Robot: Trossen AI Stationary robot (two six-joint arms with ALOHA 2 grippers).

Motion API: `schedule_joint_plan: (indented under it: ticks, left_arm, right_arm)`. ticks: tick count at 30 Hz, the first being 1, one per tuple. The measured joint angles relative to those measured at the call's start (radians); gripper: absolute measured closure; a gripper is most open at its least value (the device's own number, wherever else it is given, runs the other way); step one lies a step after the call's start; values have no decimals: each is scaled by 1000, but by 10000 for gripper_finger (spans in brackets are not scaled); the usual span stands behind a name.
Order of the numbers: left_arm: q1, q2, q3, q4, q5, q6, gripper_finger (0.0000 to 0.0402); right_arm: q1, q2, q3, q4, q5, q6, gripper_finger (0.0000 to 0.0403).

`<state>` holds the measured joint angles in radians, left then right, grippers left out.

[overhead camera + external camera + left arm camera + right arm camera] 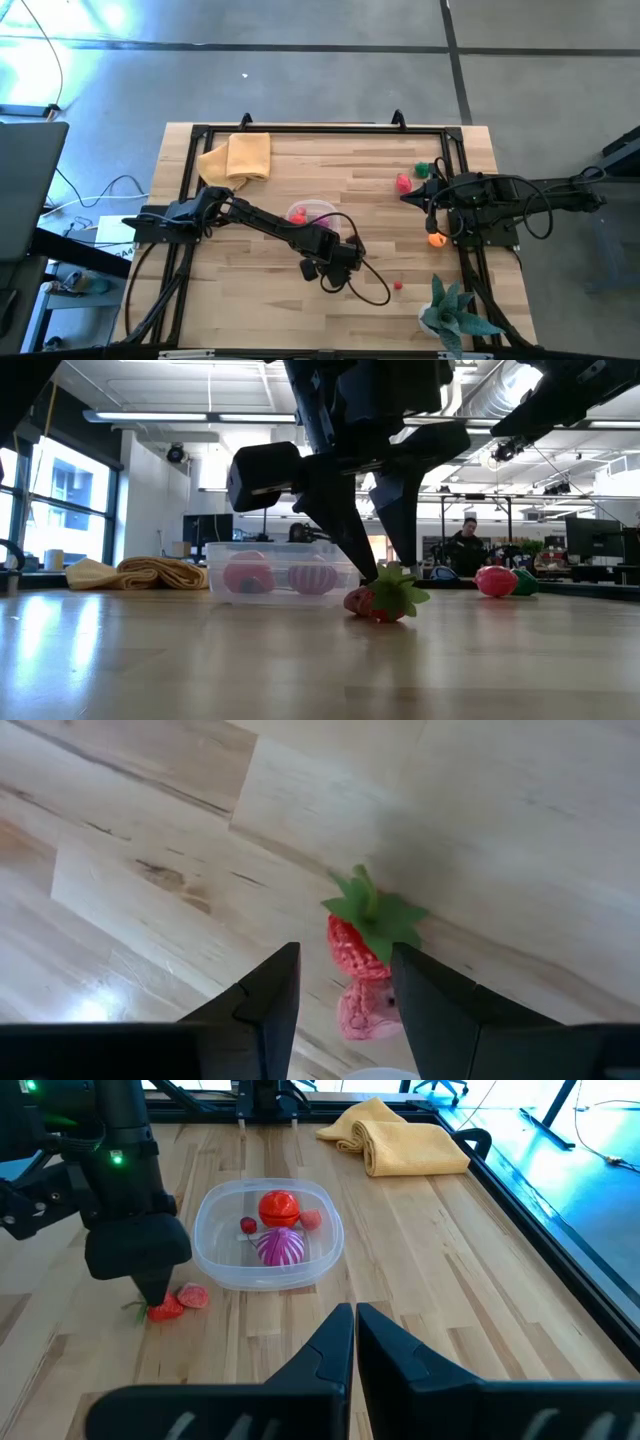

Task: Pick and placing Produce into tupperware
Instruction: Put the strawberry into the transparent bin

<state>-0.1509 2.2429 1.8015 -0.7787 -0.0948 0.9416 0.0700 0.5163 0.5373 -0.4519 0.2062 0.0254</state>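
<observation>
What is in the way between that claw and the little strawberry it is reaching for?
Nothing visible. The left gripper hangs right over the toy strawberry, fingers open on either side of it. A small pink piece lies touching the strawberry. The clear tub sits just beside them, its top open.

Both arms are matte black with blocky joints. Black cables loop loosely beside each wrist. The left pincer has two flat, wedge-shaped black fingers; a small green light glows on the housing above it.
</observation>
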Motion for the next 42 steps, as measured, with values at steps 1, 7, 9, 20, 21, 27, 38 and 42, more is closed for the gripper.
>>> schedule_joint_plan:
  ticks: [1,7,9,20,21,27,38,42]
  left_arm:
    - [0,0,0,0,0,-4,254]
    - [0,0,0,1,-7,-43,254]
    - [0,0,0,8,-30,-77,254]
    - [0,0,0,-4,-21,-120,224]
    - [0,0,0,-5,-18,-118,212]
    - [0,0,0,-15,24,-75,157]
    - [0,12,1,16,62,-21,195]
    - [1,41,1,23,87,-22,211]
  right_arm:
    - [0,0,0,0,0,0,394]
    - [0,0,0,0,0,0,394]
    - [0,0,0,0,0,0,394]
    - [0,0,0,0,0,0,394]
    - [0,0,0,0,0,0,394]
    - [0,0,0,0,0,0,394]
    - [0,0,0,0,0,0,394]
    - [0,0,0,0,0,0,394]
